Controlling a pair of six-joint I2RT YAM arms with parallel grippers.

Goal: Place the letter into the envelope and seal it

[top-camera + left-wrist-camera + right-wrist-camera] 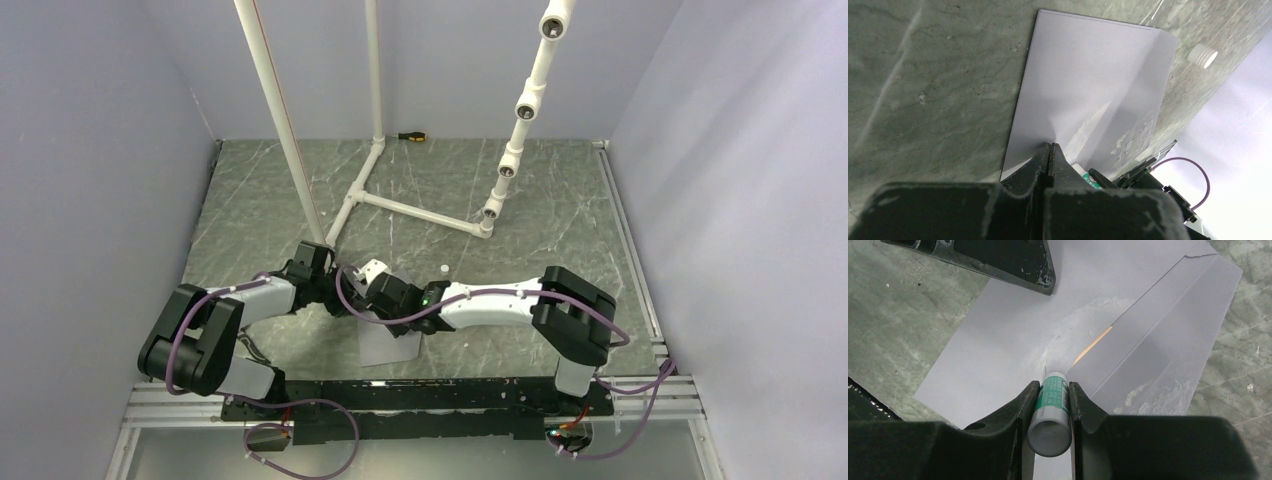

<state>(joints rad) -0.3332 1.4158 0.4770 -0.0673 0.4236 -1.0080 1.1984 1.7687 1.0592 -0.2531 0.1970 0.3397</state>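
The envelope (pixel 385 345) lies on the table (pixel 560 200), the letter (pixel 1102 335) inside it, a glue stick (pixel 1050 410) tip-down on it, a cap (pixel 444 268) behind.

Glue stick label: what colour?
The glue stick has a green label; right wrist view shows it best.

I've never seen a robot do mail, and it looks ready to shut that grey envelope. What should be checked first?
1. Letter inside the envelope: ok, only a thin tan sliver shows.
2. Glue on the flap: ok, white smears show.
3. Envelope held down: ok, the shut left gripper presses on it.
4. Glue stick out of the flap's way: not ok, the right gripper holds its tip on the envelope.
5. Cap clear of the envelope: ok, it lies apart on the table.
6. Glue wet: cannot tell.
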